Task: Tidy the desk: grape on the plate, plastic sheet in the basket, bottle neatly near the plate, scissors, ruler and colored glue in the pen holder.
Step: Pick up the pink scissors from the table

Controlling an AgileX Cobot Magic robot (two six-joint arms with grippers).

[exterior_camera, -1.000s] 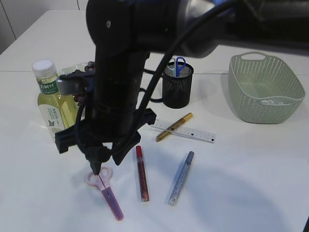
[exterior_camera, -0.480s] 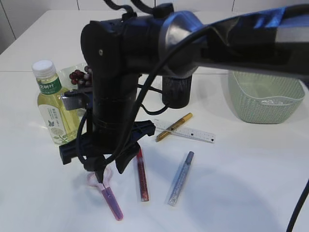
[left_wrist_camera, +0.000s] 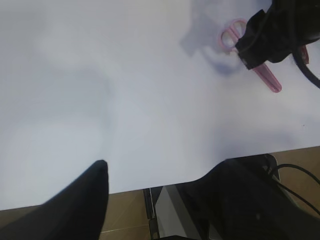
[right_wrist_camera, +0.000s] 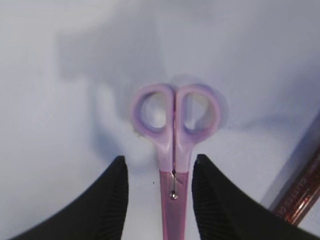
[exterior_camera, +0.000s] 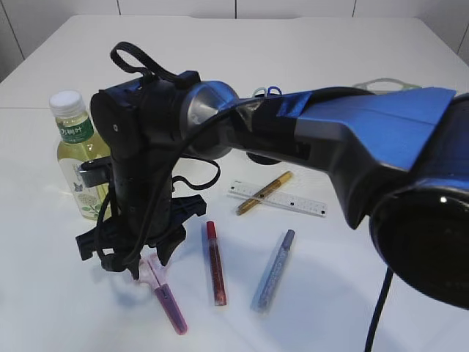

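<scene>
- While our right claw (right_wrist_camera: 159,200) straddles the pink scissors (right_wrist_camera: 174,150) on the table (exterior_camera: 366,308), half open and gripping nothing, the ruler (exterior_camera: 282,198) and three glue pens (exterior_camera: 215,262) lie loose.
- Our left claw (left_wrist_camera: 150,195) hangs open, empty.
- The bottle (exterior_camera: 79,158) stands at the left.

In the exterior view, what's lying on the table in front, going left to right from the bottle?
bottle → pink scissors → red glue pen → silver glue pen. Behind them, the gold pen lies across the ruler.

Bright, even light; soft shadows, blurred wrist views.
</scene>
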